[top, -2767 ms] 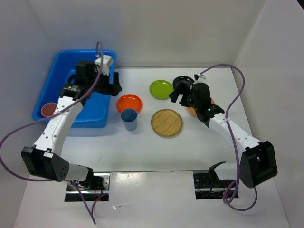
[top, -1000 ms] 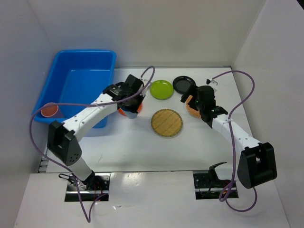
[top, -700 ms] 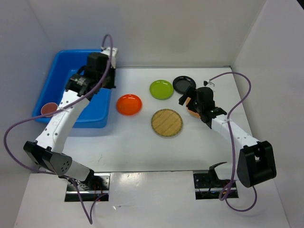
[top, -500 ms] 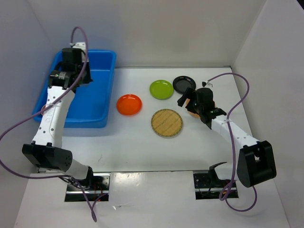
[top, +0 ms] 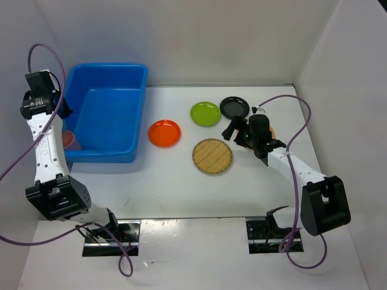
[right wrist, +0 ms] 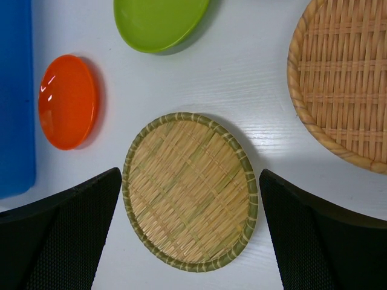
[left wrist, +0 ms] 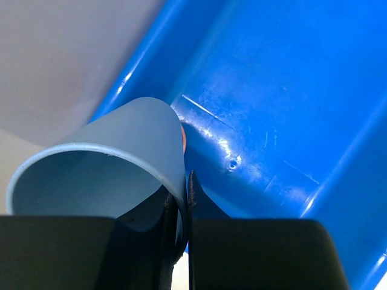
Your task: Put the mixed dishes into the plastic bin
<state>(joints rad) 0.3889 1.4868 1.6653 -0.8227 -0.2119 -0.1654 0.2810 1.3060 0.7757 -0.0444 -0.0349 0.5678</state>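
My left gripper (left wrist: 179,196) is shut on the wall of the blue cup (left wrist: 103,175), one finger inside and one outside. It holds the cup at the left wall of the plastic bin (left wrist: 284,109). From above, the left gripper (top: 51,106) hangs at the bin's (top: 106,115) left rim and the cup is hidden. A pink cup (top: 68,139) shows at that rim. My right gripper (right wrist: 190,202) is open above the green-rimmed woven plate (right wrist: 190,193), its fingers (right wrist: 60,232) either side. The orange plate (top: 164,133), lime plate (top: 205,113), black plate (top: 234,107) and woven plate (top: 213,156) lie on the table.
A second, tan woven plate (right wrist: 344,78) lies just right of the right gripper (top: 236,134), mostly under the arm from above. White walls close in the table at the back and both sides. The left arm's purple cable loops above the bin's left side.
The left arm lifted the blue cup off the table beside the orange plate and swung it across the bin to its left rim. The right gripper moved lower towards the green-rimmed woven plate.
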